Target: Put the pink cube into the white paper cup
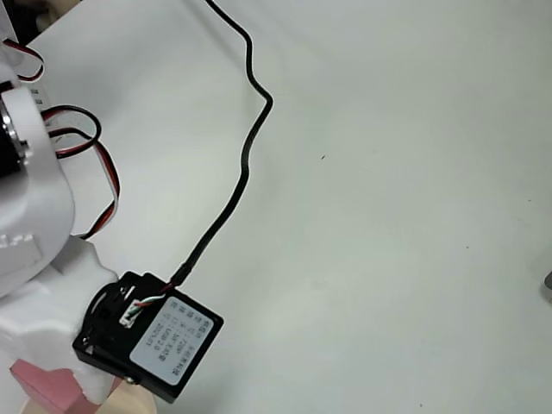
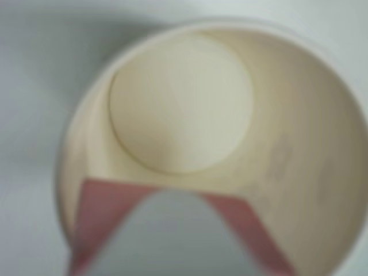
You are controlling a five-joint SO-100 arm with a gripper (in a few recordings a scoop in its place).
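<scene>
White tabletop [image 1: 388,216] below, the end effector [image 2: 172,236] grips the pink cube [image 2: 95,218] directly above the white paper cup's [image 2: 322,190] open mouth.

A white table [image 1: 388,216] spreads across the overhead view, bare and evenly lit; 1 black cable [image 1: 246,164] snakes over it from the top edge down toward the lower left. At the right edge of that view, well apart from the cable, a small dark object [image 1: 548,283] is cut off and cannot be identified.
</scene>
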